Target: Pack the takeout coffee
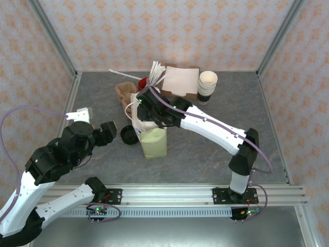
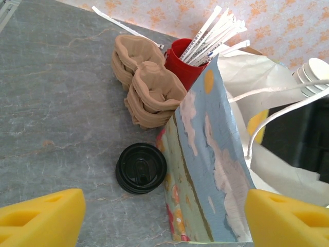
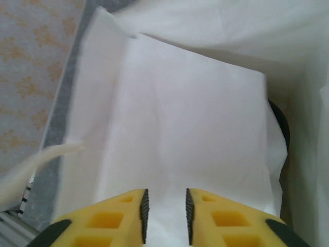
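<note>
top view: one paper bag point(image 1: 152, 139) stands mid-table point(image 1: 205, 154). the right arm point(image 1: 205, 121) crosses from the right of the bag and dips into its mouth. the left claw point(image 1: 110, 131) hovers left of the bag, spread wide and holding nothing. one black lid pile point(image 1: 128, 135) lies between it and the bag. crowded behind the bag are one stack of brown pulp carriers point(image 1: 125, 93), one red cup point(image 1: 143, 82) of white sticks point(image 1: 157, 72), one box of napkins point(image 1: 181, 82) and one stack of cream cups point(image 1: 207, 87). open table runs right of and in front of the bag, out to the edges.

left wrist view: the left claw point(image 2: 164, 216) is released, its two yellow fingers point(image 2: 41, 218) framing the bag's point(image 2: 205, 154) painted side. the lid pile point(image 2: 141, 168) lies just left of the bag, with the carriers point(image 2: 146, 85) and red cup point(image 2: 181, 64) behind it.

right wrist view: the right claw point(image 3: 166, 208) is inside the bag point(image 3: 180, 128), released, its pads narrowly apart with nothing between. a dark curved rim at the bag's right wall, half behind a paper fold, looks like the takeout coffee point(image 3: 281, 128); too little shows to be sure.
</note>
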### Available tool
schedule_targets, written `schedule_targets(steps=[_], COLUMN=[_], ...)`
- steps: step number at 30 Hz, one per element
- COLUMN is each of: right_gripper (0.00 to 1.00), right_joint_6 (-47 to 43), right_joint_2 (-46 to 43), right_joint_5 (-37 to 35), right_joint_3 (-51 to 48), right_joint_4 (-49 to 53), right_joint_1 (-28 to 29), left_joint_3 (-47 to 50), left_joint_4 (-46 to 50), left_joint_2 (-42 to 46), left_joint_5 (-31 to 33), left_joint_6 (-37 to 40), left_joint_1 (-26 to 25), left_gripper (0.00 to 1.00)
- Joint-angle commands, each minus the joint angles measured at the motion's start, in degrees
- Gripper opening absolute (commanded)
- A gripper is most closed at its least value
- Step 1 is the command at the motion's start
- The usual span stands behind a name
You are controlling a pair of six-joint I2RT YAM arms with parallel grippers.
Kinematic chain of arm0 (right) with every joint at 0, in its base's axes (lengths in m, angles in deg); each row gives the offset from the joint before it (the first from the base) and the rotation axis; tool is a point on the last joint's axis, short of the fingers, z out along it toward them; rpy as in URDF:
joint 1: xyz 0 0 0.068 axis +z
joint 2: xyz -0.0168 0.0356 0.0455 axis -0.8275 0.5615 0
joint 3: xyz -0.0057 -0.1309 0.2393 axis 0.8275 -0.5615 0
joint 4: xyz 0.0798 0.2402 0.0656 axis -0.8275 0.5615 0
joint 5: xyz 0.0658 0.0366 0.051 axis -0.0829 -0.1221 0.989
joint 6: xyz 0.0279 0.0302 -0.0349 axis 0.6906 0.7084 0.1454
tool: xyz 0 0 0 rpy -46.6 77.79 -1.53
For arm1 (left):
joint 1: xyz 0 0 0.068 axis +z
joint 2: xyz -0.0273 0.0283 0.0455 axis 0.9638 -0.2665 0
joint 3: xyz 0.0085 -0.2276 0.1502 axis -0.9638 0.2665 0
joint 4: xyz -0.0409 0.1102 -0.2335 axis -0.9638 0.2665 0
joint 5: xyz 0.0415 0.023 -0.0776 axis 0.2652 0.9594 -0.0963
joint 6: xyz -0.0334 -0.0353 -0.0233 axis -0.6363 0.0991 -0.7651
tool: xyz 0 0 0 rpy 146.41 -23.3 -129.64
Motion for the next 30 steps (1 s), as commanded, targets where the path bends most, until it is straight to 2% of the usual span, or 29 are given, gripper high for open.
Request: schedule_targets(steps=[1, 4, 7, 14, 19, 26, 30], right_gripper=[0.32, 0.33, 0.34, 0.37, 0.42, 0.53, 0.6], right_joint_6=[-2.5, -3.0, -3.2, -5.1, -6.5, -13.0, -15.5], right_joint_2=[-5.2, -7.4, -10.1, -17.4, -24.2, -34.5, -41.0], right_joint_5=[-2.0, -2.8, -3.0, -3.1, -4.5, -16.8, -19.3], right_joint_3=[3.6, 4.2, 3.9, -0.8, -7.9, -18.9, -28.0], right_joint_4=[3.1, 3.6, 3.8, 1.6, -0.2, -2.2, -5.1], right_joint_1=[0.2, 0.2, 0.0, -2.2, -6.6, -9.2, -14.6], left_joint_3=[0.3, 0.0, -0.6, -1.6, -1.4, 0.3, 2.8], left_joint_4=[-2.0, -3.3, -3.4, -5.9, -9.2, -15.1, -18.6], left_joint_2=[-0.1, -0.9, -2.2, -3.3, -3.2, -3.0, -2.6], left_joint_5=[-1.0, -4.9, -6.1, -4.0, 2.8, 15.4, 24.9], left_joint_6=[1.2, 3.4, 4.3, 6.5, 9.5, 15.3, 17.9], left_joint_1=[0.5, 0.5, 0.5, 0.5, 0.5, 0.5, 1.0], left_gripper=[0.81, 0.81, 0.8, 0.81, 0.85, 1.0, 1.0])
